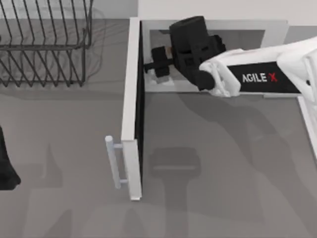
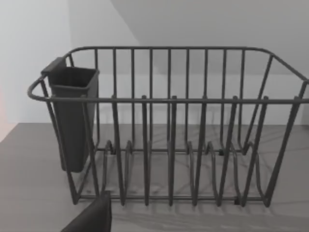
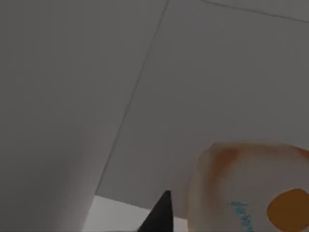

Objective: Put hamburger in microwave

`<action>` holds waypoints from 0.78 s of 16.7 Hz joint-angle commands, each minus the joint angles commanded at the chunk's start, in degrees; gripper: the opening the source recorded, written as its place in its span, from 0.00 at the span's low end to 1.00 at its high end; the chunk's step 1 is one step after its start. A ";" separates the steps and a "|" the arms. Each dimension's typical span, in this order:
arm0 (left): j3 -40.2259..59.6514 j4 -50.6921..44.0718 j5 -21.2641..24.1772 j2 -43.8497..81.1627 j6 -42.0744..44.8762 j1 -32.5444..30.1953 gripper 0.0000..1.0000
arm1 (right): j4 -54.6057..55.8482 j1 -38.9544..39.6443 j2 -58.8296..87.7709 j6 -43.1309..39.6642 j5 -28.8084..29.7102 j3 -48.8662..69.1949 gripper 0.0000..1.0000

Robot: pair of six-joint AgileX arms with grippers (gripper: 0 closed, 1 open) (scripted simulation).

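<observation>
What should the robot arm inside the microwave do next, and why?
Probably open its jaws and let go. The right gripper reaches through the doorway of the large grey-white microwave, whose door is swung open. The right wrist view shows the small round cream-white hamburger with orange patches against the pale cavity walls, so it seems to be inside. The left gripper is parked at the table's left edge.

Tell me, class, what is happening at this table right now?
The right arm reaches into the open microwave, its right gripper inside the pale cavity. The right wrist view shows the hamburger close up against the cavity's walls, beside a dark fingertip. Whether it is gripped or already let go cannot be told. The door stands swung wide open, handle outward. The left arm sits parked at the table's left edge, facing the dish rack.
</observation>
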 joint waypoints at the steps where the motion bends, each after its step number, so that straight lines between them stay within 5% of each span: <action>1: 0.00 0.00 0.00 0.00 0.00 0.00 1.00 | 0.15 0.69 -0.91 0.48 0.35 -0.99 1.00; 13: 0.00 0.00 0.00 0.00 0.00 0.00 1.00 | 4.11 10.12 -13.86 6.79 7.42 -25.04 1.00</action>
